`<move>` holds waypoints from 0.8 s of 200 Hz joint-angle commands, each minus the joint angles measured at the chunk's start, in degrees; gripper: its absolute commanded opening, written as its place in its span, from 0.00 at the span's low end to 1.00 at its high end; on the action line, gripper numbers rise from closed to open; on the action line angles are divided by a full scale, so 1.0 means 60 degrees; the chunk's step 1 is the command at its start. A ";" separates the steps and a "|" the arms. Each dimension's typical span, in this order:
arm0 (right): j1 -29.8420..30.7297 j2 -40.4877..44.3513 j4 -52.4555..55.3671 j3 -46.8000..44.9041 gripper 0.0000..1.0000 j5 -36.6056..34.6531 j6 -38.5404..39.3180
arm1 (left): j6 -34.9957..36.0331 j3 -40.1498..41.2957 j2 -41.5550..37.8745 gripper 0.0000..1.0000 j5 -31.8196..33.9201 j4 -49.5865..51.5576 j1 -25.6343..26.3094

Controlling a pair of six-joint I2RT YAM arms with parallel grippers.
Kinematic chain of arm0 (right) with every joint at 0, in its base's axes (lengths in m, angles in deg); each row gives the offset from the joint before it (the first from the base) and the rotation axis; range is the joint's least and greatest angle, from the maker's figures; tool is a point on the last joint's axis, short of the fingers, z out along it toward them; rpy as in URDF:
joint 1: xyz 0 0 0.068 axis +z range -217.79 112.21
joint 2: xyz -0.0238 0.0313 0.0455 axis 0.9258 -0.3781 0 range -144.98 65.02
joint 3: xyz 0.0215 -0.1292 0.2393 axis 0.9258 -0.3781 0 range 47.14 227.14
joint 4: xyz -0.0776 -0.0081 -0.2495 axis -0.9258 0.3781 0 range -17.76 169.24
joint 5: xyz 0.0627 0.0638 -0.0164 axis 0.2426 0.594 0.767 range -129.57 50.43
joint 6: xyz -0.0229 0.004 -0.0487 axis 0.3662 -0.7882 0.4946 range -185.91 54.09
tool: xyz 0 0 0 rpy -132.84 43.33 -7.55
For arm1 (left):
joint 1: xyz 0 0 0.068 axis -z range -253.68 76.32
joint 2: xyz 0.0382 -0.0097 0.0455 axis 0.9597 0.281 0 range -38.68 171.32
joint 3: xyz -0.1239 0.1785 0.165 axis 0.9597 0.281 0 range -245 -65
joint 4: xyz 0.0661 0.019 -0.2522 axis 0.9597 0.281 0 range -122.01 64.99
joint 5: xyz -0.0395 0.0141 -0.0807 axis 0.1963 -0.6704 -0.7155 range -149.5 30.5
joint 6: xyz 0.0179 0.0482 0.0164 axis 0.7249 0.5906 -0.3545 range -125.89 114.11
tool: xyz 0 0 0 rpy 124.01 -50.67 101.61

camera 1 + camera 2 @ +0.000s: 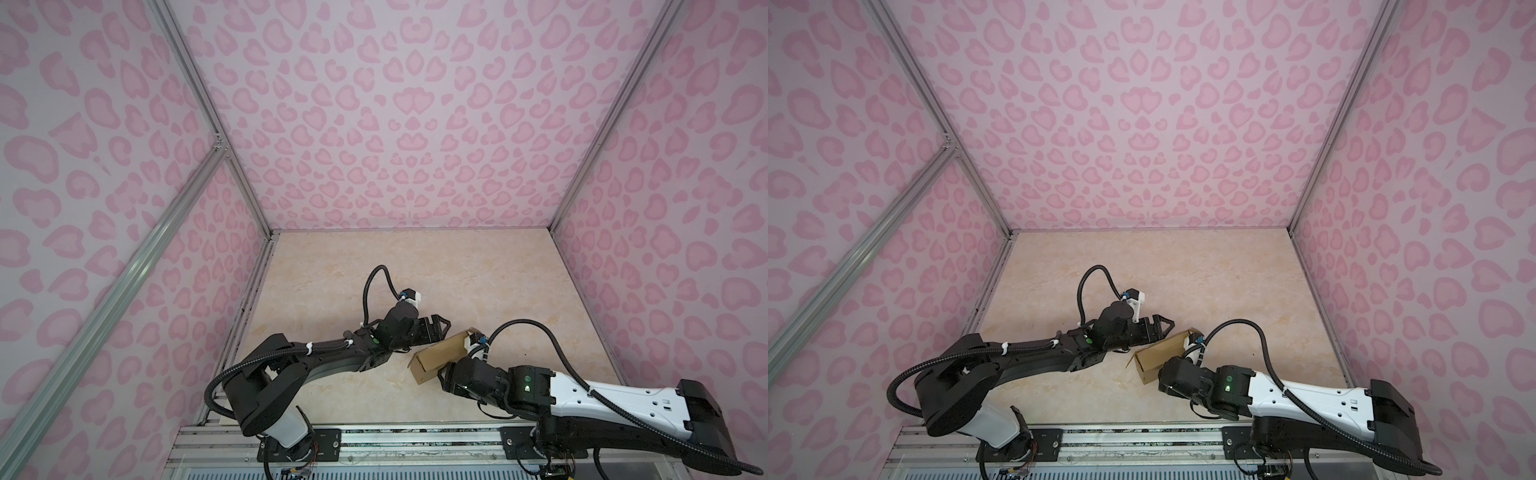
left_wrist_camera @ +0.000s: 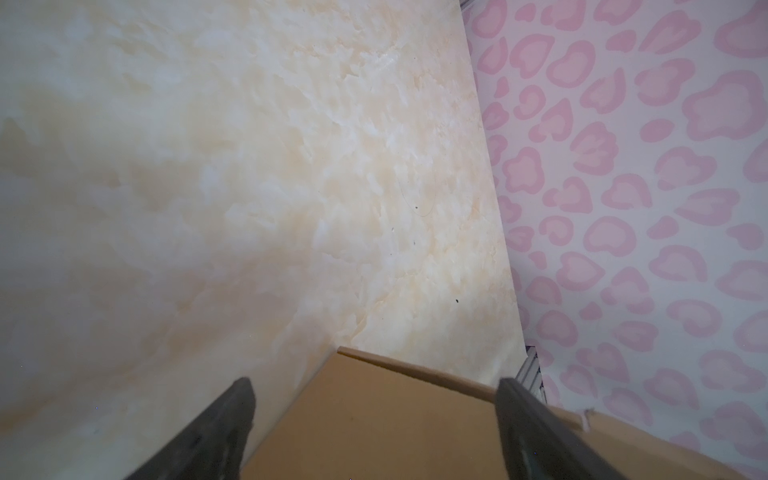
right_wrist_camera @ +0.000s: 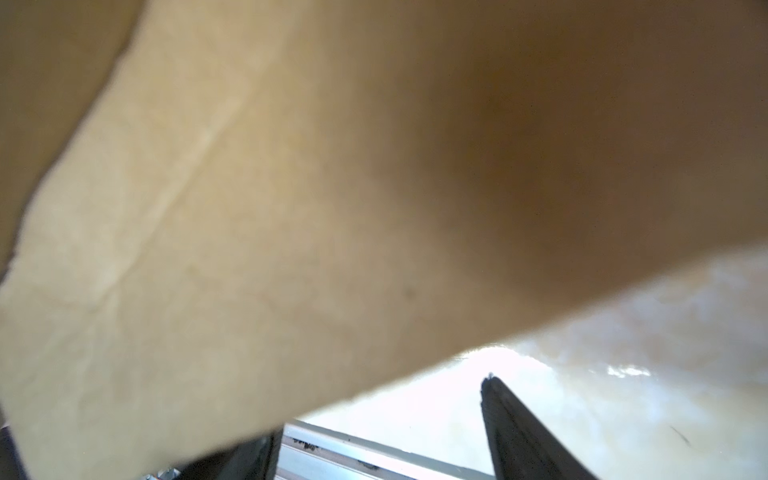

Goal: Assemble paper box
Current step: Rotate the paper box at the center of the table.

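- Lying on the marbled beige worktop (image 1: 415, 270), the paper box (image 1: 440, 355) is a folded brown cardboard shape, long and shallow, with one end open. The same slanted box (image 1: 1158, 353) shows in both top views.
- The left end effector (image 1: 439, 326) hovers just beside the box's far long edge, on the side away from the robot's base, with its dark fingers spread wide.
- In the left wrist view, the left end effector (image 2: 374, 380) has a corner of the box (image 2: 374, 428) between its two fingers (image 2: 224, 424). Neither finger clearly touches the cardboard.
- The right arm (image 1: 582, 392) reaches to the box's near side, and its wrist covers part of the box's near edge in both top views.
- In the right wrist view, the box (image 3: 291, 187) fills most of the picture, blurred and very close to the lens.
- The right end effector (image 3: 382, 411) is spread too. One finger (image 3: 523, 428) stands clear beside the box and the other is half hidden behind the cardboard. Bare worktop and a metal rail (image 3: 332, 453) show in the gap.
- Whether the box rests against the hidden finger cannot be told.
- A pink patterned wall (image 2: 623, 187) stands beyond the box.
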 commanded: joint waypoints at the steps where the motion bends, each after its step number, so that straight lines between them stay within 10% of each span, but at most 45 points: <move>1: 0.0020 -0.0031 -0.0136 0.0088 0.76 -0.0418 -0.0083 | 0.0414 -0.0197 0.0208 0.92 -0.0553 -0.0002 -0.0265; 160: -0.0062 0.0643 0.2386 0.1249 0.80 -0.1320 0.1589 | 0.2047 -0.1023 -0.0880 0.92 -0.0291 0.2166 -0.1810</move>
